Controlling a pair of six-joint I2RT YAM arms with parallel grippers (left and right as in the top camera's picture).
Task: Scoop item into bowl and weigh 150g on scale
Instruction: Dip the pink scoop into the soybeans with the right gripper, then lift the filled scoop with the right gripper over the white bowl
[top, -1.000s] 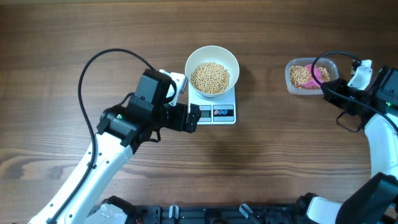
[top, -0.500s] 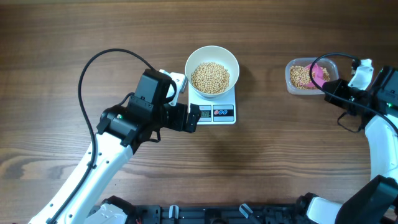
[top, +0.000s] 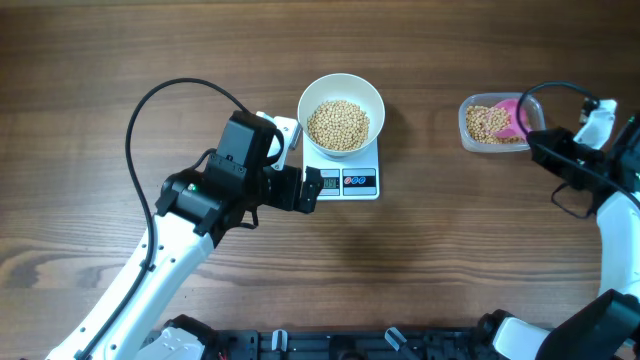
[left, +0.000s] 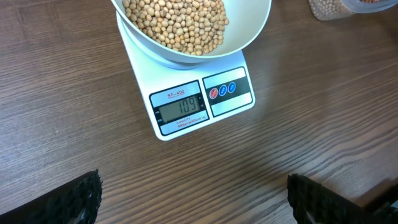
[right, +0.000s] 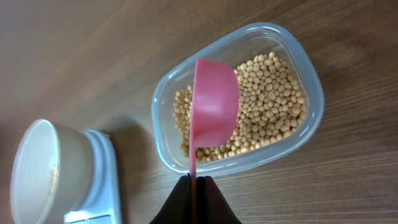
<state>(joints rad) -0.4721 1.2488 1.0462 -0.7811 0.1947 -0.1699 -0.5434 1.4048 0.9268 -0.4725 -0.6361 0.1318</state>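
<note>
Just above the centre of the overhead view, the white bowl (top: 312, 100) sits on the scale (top: 368, 162), heaped with tan beans (top: 338, 124). The scale's display (left: 181, 107) reads 109. The left claw (left: 193, 200) hangs released just left of the scale, its fingers spread wide and only wood between them. A black cable (top: 150, 110) loops over that arm.

At the right edge, well apart from the scale, a clear plastic tub (right: 163, 118) holds more beans (right: 273, 106). The right claw (right: 196, 198) is clenched on the thin handle of a pink scoop (right: 216, 102). The scoop's cup lies over the tub, hiding part of the beans. Whether it touches them cannot be told. The wooden counter (top: 450, 270) between tub and scale is bare.
</note>
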